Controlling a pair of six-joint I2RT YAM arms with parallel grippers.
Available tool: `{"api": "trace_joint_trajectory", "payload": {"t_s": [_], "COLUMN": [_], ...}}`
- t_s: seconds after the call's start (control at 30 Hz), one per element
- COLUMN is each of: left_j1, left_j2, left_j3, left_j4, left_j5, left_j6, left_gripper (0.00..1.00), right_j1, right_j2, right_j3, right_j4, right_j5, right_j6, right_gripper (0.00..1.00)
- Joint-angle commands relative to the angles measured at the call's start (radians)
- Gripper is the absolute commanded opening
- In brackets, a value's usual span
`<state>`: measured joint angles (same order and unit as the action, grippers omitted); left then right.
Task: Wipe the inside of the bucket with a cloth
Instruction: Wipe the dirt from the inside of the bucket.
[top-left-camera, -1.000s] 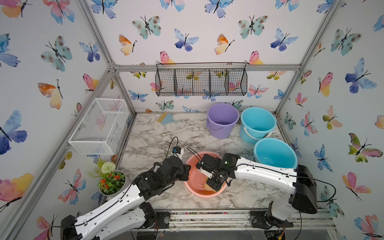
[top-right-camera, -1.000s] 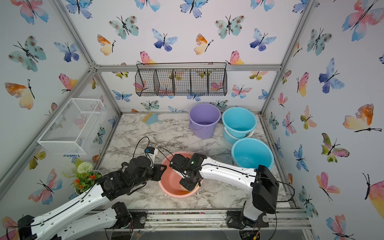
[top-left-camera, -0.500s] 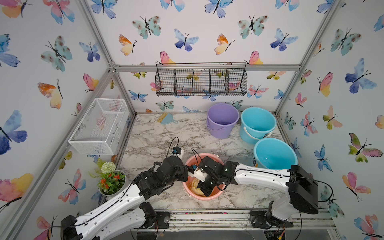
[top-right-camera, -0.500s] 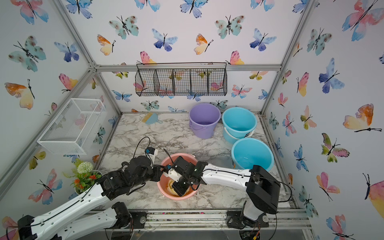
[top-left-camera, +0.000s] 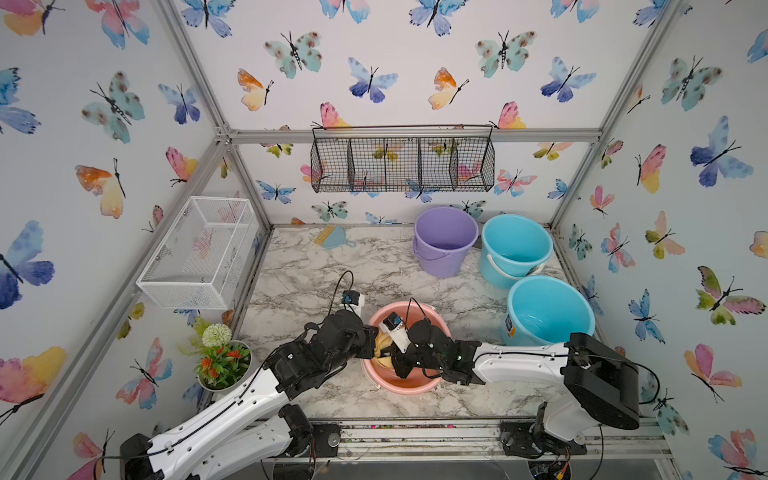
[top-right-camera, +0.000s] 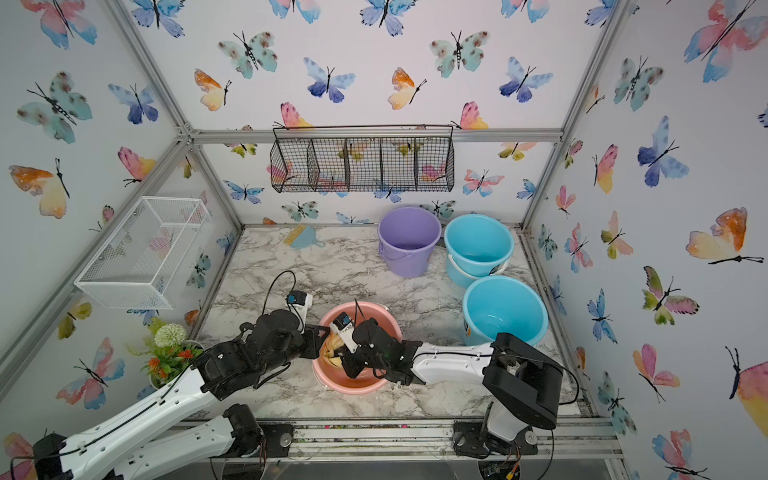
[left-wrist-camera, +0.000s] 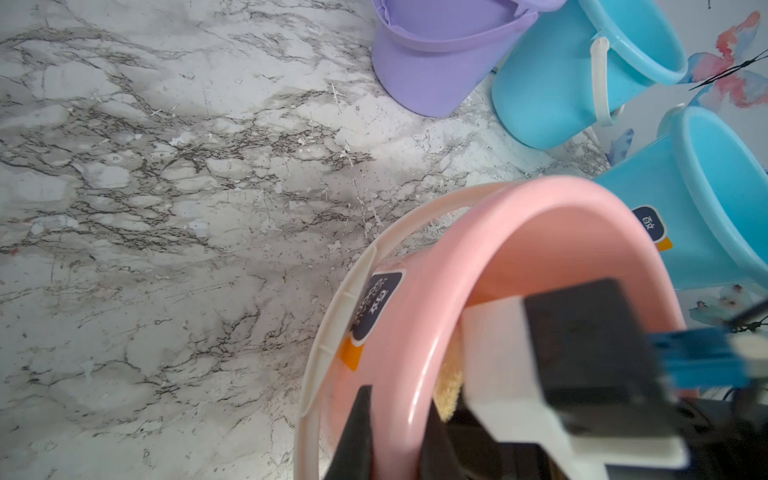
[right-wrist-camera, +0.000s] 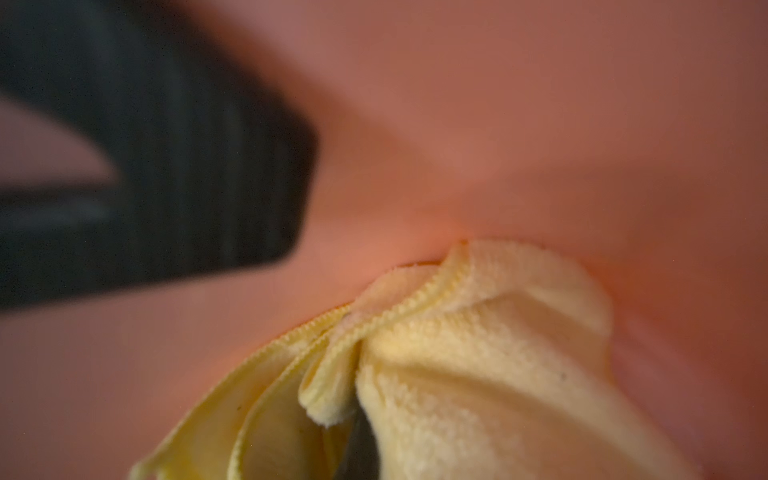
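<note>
Left end effector (left-wrist-camera: 395, 419) pinches the rim of the pink bucket (top-left-camera: 409, 385), right end effector (top-left-camera: 394, 360) grips the cloth (right-wrist-camera: 478, 353) inside (its wrist crowding the mouth), a blue bucket (top-left-camera: 540, 303) nearby.

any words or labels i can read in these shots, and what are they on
pink bucket's label, dark, on the pink bucket: white print, turned and blurred, not readable.
blue bucket's label, dark, on the nearest blue bucket: white characters, partly cut off, not readable; too small in both top views.
No other text is visible.
</note>
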<state>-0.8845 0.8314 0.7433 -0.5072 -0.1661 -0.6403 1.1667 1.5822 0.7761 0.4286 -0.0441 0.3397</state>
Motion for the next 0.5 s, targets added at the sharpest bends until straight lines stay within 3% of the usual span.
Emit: {"api": "trace_joint_trajectory", "payload": {"t_s": [0.0, 0.17, 0.47], "left_j1": [-0.009, -0.009, -0.008], "left_j2": [0.011, 0.009, -0.005], "left_j3": [0.005, 0.002, -0.005], "left_j4": [0.061, 0.064, 0.055], "left_j5": [0.055, 0.062, 0.054], "left_j6": [-0.030, -0.033, -0.035], "left_gripper": [0.00, 0.00, 0.00], "right_j1": [0.007, 0.007, 0.008], "right_j2": [0.031, 0.068, 0.115], "right_j3": [-0.021, 0.033, 0.167], "right_j4": [0.268, 0.227, -0.182], "right_j5": [0.119, 0.272, 0.662], "right_j6": [-0.030, -0.094, -0.290], "right_gripper": [0.02, 0.02, 0.02]}}
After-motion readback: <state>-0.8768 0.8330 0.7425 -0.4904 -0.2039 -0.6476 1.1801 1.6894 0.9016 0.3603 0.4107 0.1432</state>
